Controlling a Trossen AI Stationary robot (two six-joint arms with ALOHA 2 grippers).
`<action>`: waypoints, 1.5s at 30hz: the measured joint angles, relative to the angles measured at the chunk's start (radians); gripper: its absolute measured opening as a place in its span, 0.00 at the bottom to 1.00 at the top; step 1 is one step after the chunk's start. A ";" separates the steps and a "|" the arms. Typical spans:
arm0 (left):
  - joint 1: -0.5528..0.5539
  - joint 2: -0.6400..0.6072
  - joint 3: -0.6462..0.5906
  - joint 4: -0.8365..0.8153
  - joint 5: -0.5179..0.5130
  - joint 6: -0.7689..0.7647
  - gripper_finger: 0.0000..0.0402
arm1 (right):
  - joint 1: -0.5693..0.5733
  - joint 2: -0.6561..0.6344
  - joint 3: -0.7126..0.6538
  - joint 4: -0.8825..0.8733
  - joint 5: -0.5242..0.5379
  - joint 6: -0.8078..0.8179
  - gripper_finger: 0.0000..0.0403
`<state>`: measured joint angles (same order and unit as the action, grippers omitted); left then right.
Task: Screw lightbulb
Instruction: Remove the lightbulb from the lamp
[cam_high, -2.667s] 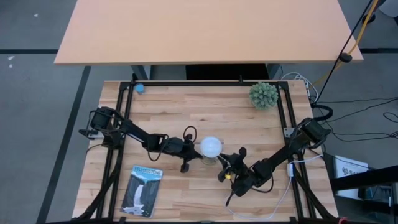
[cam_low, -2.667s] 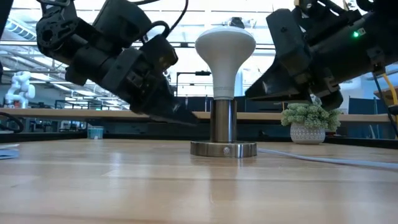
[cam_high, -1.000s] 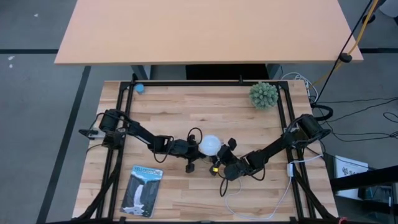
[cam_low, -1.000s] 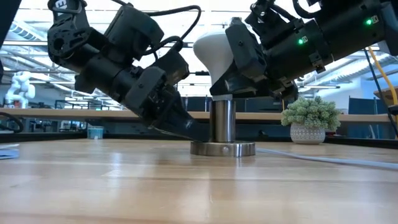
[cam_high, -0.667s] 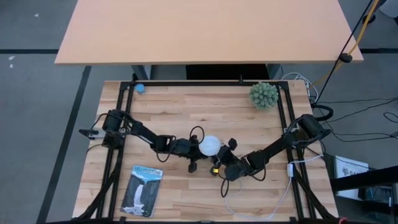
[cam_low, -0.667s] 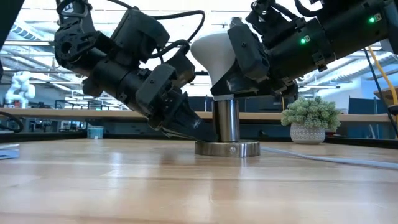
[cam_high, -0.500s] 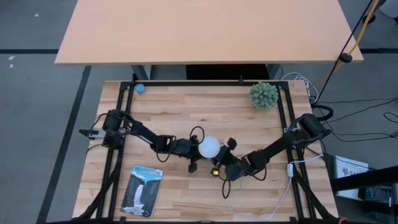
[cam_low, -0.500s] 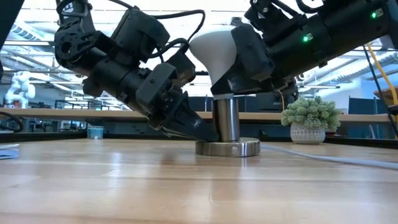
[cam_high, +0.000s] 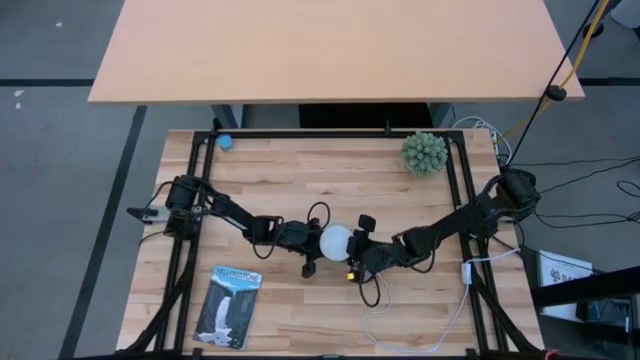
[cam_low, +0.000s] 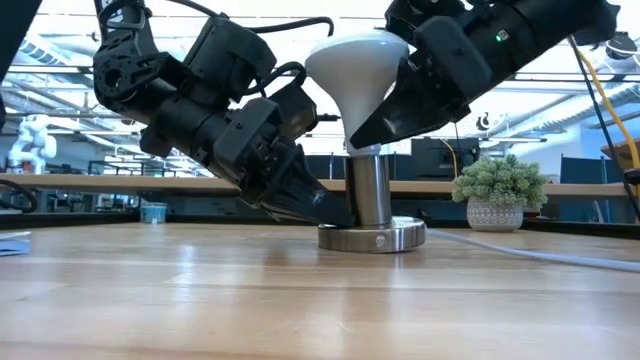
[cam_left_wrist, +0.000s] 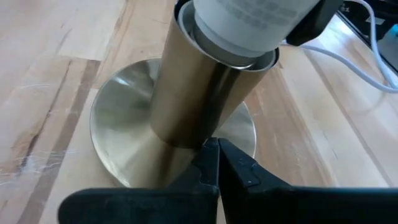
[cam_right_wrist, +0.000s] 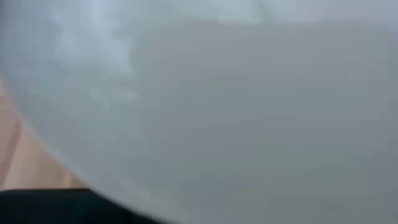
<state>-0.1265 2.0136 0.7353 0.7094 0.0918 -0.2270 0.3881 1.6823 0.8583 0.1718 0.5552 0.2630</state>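
- From above we see a wooden table (cam_high: 300, 190); the lightbulb (cam_high: 335, 240) sits mid-table between both arms.
- At table height, the bulb stands upright in the socket (cam_low: 372, 205); the right gripper (cam_low: 385, 90) grasps its neck.
- Through the left wrist, the left gripper (cam_left_wrist: 217, 163), clenched empty, presses against the socket's base.

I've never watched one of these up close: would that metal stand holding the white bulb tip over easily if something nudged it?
Probably not easily. The stand has a wide flat metal foot under a narrow post, so it looks bottom-heavy. It may slide, though, on the smooth wooden table. That is likely why the shut left gripper presses on the foot while the right gripper holds the lightbulb.
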 joint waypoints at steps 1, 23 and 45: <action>0.001 0.000 0.000 0.000 0.007 0.001 0.00 | -0.010 -0.010 0.000 -0.010 -0.035 -0.019 0.35; 0.063 0.000 -0.005 0.013 0.154 0.023 0.00 | -0.144 -0.253 0.001 -0.433 -0.155 0.031 0.35; 0.116 0.003 -0.006 0.076 0.128 -0.011 0.00 | -0.190 -0.126 0.001 -0.820 -0.454 0.746 0.36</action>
<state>-0.0109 2.0163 0.7296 0.7853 0.2195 -0.2379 0.1978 1.5558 0.8589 -0.6478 0.1012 1.0094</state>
